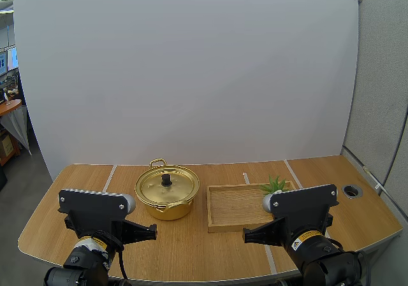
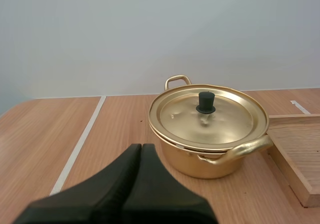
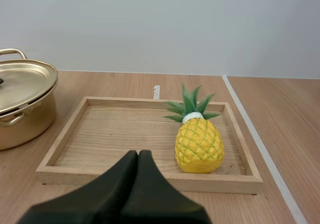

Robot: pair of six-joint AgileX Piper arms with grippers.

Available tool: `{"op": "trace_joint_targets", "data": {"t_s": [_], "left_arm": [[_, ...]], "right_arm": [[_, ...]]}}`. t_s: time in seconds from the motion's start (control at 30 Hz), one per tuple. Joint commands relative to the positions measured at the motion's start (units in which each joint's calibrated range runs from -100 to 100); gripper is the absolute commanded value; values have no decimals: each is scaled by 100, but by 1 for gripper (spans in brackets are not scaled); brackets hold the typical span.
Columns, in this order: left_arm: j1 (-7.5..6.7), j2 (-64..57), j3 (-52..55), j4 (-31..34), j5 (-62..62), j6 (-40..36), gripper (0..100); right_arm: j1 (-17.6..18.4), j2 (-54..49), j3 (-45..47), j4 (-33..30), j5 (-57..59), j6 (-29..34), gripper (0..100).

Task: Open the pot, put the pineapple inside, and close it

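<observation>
1. The table [image 1: 191,251] is seen with the pot [image 2: 200,161] near its middle and the wooden tray [image 3: 65,151] just beside it, on the right arm's side.
2. The tray is laid flat, and the pineapple [image 3: 199,145] is kept inside it, near its right wall.
3. The pot is covered by its lid [image 2: 225,116], which is topped by a black knob [image 2: 205,103].
4. The left gripper [image 2: 141,146] is held pressed together on nothing, short of the pot.
5. The right gripper [image 3: 138,153] is likewise closed on nothing, short of the tray's near rim.
</observation>
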Motion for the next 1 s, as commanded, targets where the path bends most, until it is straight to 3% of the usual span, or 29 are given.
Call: {"op": "trace_joint_targets", "data": {"t_s": [0.0,0.73,0.97], "left_arm": [[0,-27,0,46,-109,-22,0],[0,-27,-116,46,-109,222,0],[0,-27,-1088,46,-56,391,0]], "right_arm": [[-14,-28,0,16,-35,-6,0],[-14,-28,0,-99,-50,-15,0],[-14,-28,-1065,-155,-17,-15,0]]}}
